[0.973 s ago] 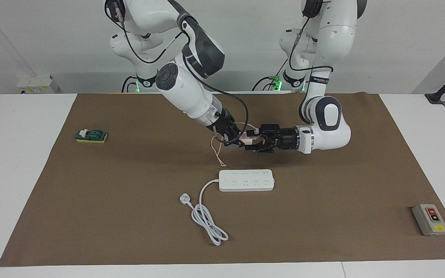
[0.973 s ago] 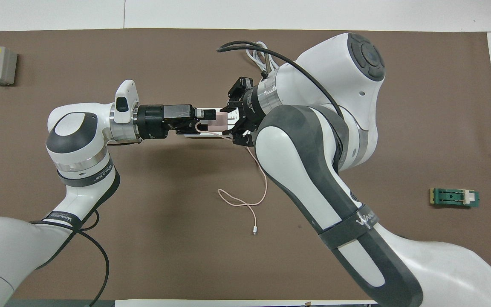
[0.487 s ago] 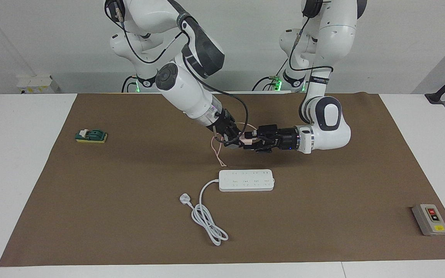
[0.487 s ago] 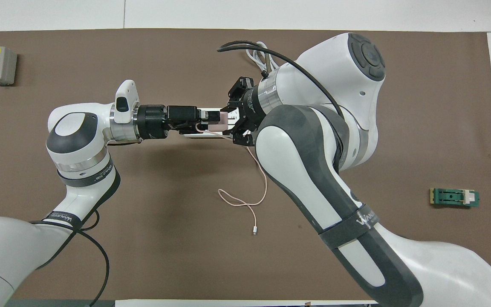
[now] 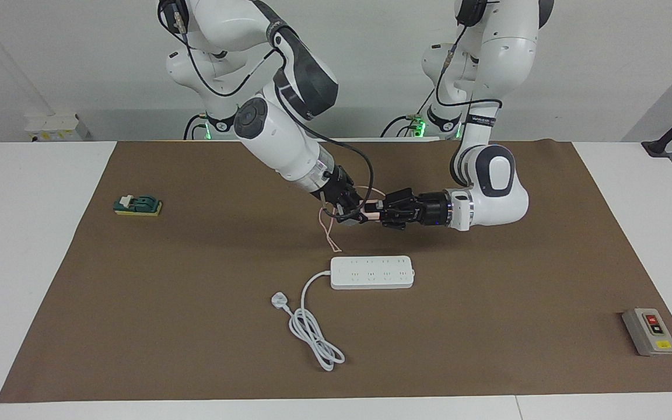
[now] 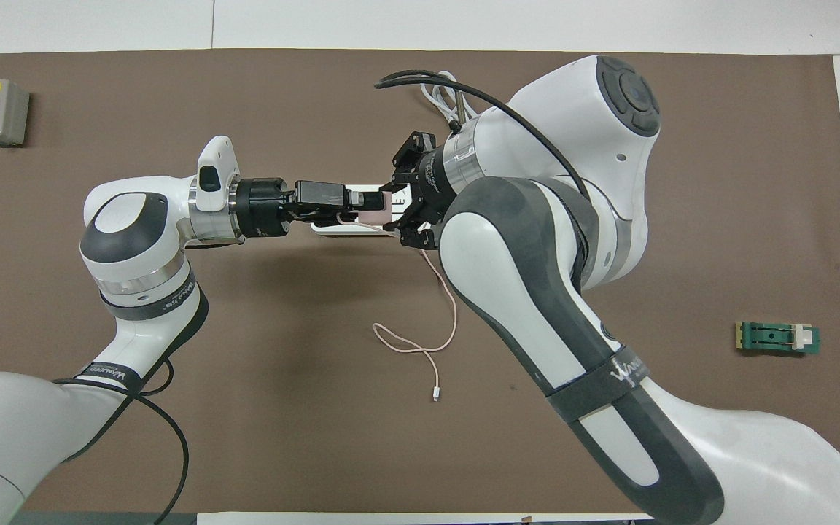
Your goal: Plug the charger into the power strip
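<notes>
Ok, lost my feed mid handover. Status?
Left gripper and right gripper both shut on charger, in the air. Power strip flat on mat, unplugged. Nothing blocking.

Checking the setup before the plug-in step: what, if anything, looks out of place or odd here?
Nothing looks damaged or spilled. The one unusual thing: the charger is up in the air, gripped by both the left gripper and the right gripper, its pink cable trailing onto the mat. The power strip lies flat, sockets up.
</notes>
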{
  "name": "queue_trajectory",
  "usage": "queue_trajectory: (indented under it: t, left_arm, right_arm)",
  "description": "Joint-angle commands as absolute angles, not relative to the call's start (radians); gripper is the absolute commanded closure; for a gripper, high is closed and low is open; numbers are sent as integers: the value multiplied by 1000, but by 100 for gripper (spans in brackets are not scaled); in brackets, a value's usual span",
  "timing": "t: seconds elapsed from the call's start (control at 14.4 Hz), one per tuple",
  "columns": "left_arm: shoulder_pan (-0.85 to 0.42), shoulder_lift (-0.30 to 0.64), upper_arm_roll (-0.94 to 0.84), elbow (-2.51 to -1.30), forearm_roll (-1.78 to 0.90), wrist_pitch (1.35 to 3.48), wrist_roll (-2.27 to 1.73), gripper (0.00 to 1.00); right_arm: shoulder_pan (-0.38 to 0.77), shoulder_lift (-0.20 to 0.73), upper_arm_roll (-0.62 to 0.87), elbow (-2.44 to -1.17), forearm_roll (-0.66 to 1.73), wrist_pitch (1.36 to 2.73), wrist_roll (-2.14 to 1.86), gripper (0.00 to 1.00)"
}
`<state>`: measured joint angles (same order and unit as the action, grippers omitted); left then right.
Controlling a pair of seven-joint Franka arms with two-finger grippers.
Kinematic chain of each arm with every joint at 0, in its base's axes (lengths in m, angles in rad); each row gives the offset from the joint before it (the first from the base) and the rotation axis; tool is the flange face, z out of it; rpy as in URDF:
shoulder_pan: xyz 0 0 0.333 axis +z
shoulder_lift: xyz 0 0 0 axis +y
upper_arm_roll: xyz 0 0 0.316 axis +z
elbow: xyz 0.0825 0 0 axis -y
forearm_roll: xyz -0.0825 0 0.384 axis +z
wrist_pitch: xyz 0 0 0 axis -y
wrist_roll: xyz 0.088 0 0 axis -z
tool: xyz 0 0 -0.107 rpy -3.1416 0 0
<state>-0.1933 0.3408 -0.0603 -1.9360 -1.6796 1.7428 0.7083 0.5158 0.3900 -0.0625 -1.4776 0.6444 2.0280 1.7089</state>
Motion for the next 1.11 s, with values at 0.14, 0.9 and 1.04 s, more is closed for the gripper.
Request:
queue_trajectory:
  t: [0.14, 0.9, 1.04]
  left_arm:
    - [-210, 319, -58, -1968, -1726, 1750, 715, 100]
    - [-180, 302, -49, -1936, -1718, 1808, 712, 100]
    - [-178, 275, -46, -1934, -1707, 1871, 683, 100]
  right_arm:
    - [505, 393, -60, -1457, 634, 2016, 1720, 0]
    - [422, 353, -67, -1457, 626, 1988, 1718, 0]
    - [391, 338, -72, -1459, 618, 1976, 1710, 0]
